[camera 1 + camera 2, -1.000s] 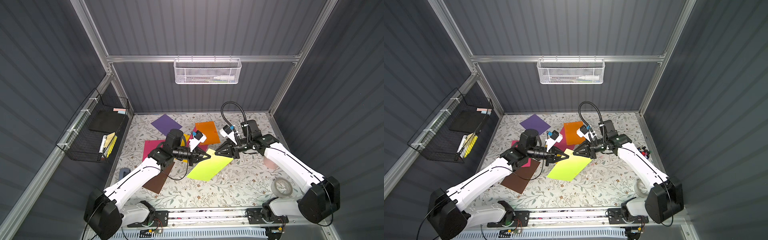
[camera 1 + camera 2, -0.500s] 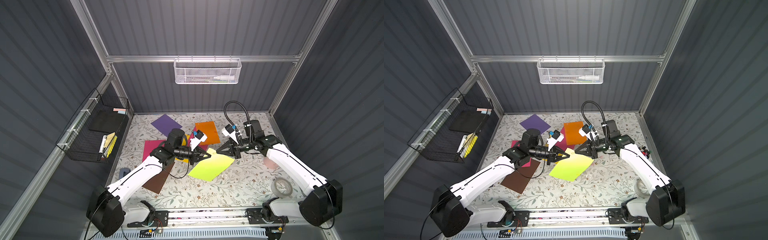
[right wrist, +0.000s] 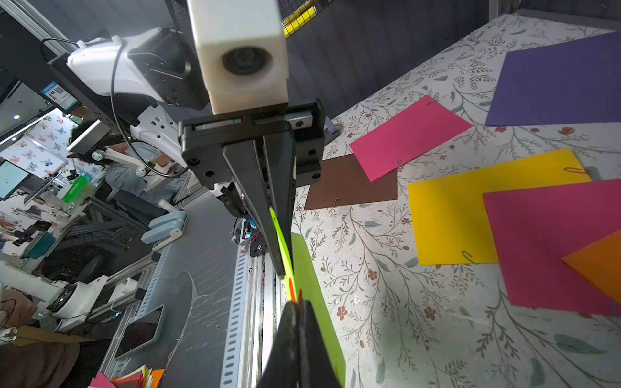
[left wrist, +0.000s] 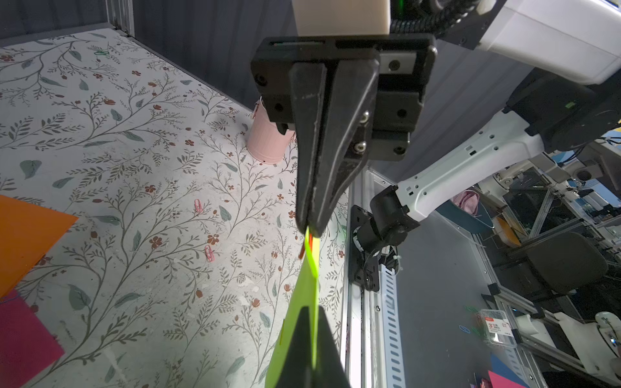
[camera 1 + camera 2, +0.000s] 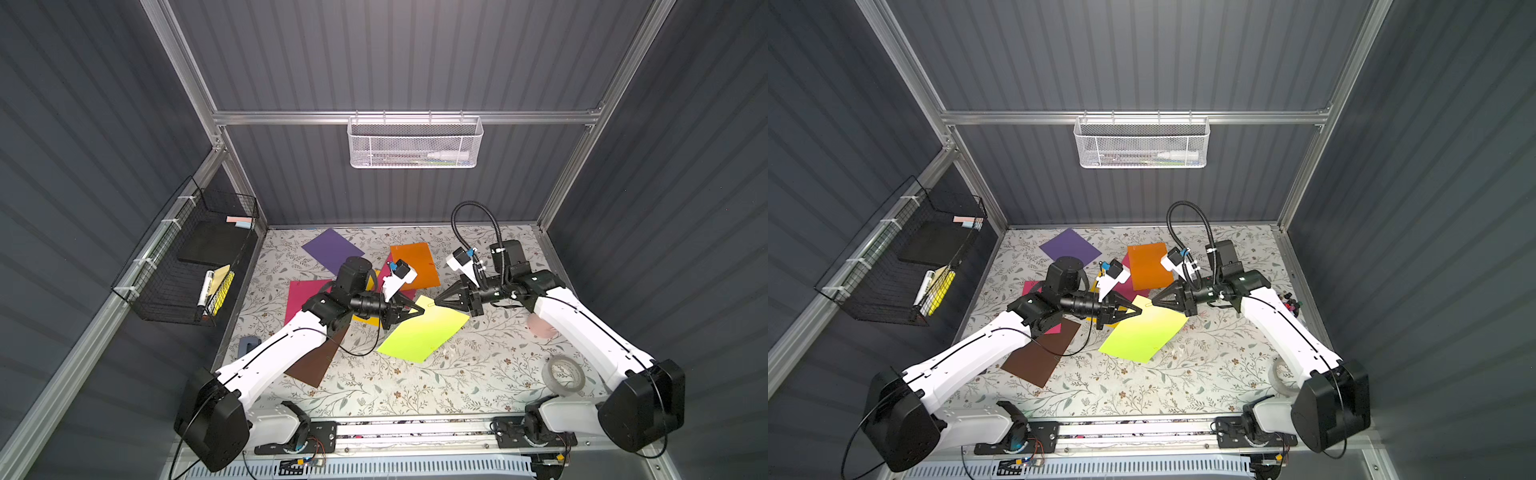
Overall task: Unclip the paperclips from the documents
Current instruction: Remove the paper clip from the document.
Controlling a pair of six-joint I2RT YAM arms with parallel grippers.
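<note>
The lime green document point(image 5: 419, 336) point(image 5: 1142, 332) hangs tilted over the mat, its upper corner lifted. My left gripper point(image 5: 422, 309) point(image 4: 309, 336) is shut on that sheet's edge. Facing it tip to tip, my right gripper point(image 5: 436, 302) point(image 3: 297, 309) is shut on an orange paperclip point(image 3: 291, 289) point(image 4: 311, 242) that sits on the same corner. On the mat lie the purple point(image 5: 332, 249), orange point(image 5: 413, 266), magenta point(image 5: 305, 299), brown point(image 5: 316, 357) and yellow point(image 3: 470, 208) documents and a second magenta one point(image 3: 554, 245). A green paperclip point(image 3: 468, 257) holds the yellow sheet's edge.
Two loose pink paperclips point(image 4: 198, 205) lie on the floral mat. A pink cup point(image 4: 268, 141) stands under the right arm and a tape roll point(image 5: 563, 374) lies at the front right. A black wire basket point(image 5: 195, 266) hangs on the left wall, a white mesh basket point(image 5: 413, 143) on the back wall.
My right gripper's jaws have closed on the orange paperclip at the lime sheet's corner. Both arms have shifted only slightly; the left still holds the sheet.
</note>
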